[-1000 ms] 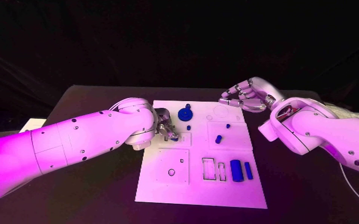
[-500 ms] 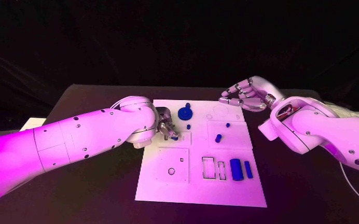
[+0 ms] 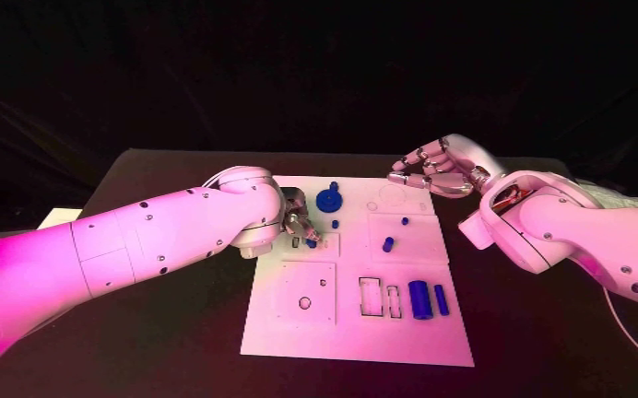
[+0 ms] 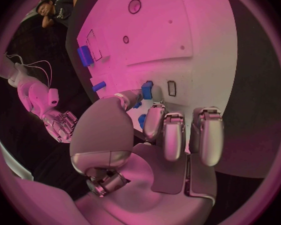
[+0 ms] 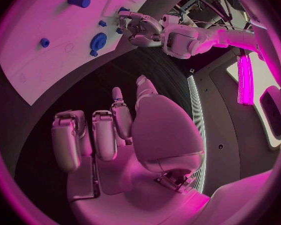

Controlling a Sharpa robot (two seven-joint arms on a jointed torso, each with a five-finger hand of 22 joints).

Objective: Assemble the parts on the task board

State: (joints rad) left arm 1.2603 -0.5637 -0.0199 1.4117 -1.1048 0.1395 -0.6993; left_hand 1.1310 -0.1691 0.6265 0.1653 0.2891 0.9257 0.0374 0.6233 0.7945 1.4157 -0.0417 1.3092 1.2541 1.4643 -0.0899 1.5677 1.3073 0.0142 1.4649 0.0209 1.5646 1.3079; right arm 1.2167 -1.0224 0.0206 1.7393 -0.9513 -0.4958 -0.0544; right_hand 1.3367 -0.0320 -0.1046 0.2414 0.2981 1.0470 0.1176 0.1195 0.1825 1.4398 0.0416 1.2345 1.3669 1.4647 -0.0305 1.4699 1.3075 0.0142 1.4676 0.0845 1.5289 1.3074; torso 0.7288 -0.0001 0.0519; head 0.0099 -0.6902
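White and flat, the task board (image 3: 399,324) is laid mid-table, cut with rectangular slots and small round holes. Blue parts are scattered on it: a gear-like disc (image 3: 328,201) near the far edge, a stubby peg (image 3: 387,246) at mid-board, and two upright bars (image 3: 428,300) by the slots. A small blue block (image 4: 147,90) appears to be pinched in the left hand (image 4: 154,127) over a slot. The right hand (image 3: 436,169) is held off the board's far corner, fingers curled, nothing in them.
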